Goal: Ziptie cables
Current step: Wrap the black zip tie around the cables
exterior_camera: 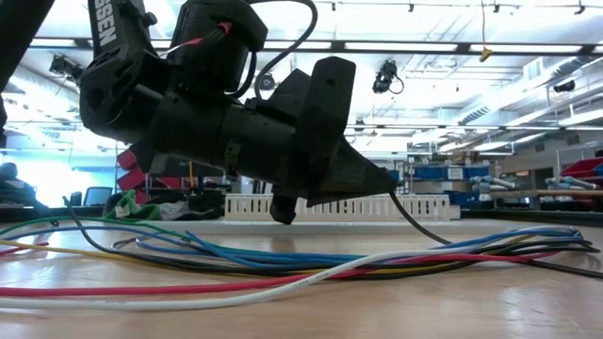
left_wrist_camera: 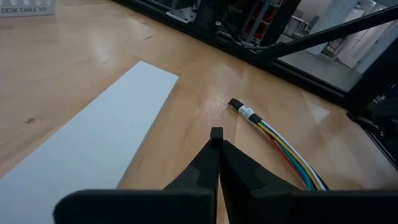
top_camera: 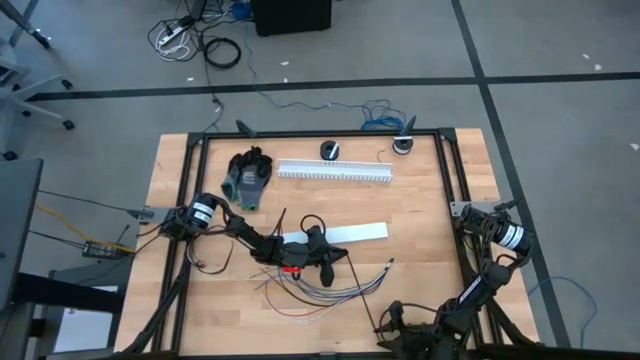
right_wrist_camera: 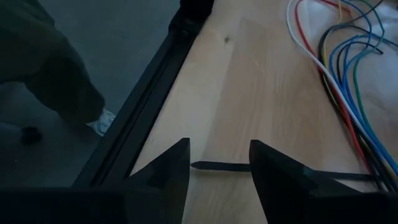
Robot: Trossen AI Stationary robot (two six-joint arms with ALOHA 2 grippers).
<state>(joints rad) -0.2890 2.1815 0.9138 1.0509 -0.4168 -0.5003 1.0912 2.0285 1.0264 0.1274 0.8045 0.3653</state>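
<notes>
Table (top_camera: 420, 200): wooden, cables (top_camera: 330, 290) fanned out across it.
Left gripper (left_wrist_camera: 216, 134): pinched together beside cables.
Right gripper (right_wrist_camera: 219, 163): spread apart around zip tie (right_wrist_camera: 217, 166).

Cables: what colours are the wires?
The cables are mixed: white, red, blue, green, yellow, black. Low view shows it best.

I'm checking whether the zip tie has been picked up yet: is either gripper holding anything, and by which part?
The zip tie is held by one end. The left gripper is shut on that end above the table. The right gripper is open, straddling the black zip tie.
</notes>
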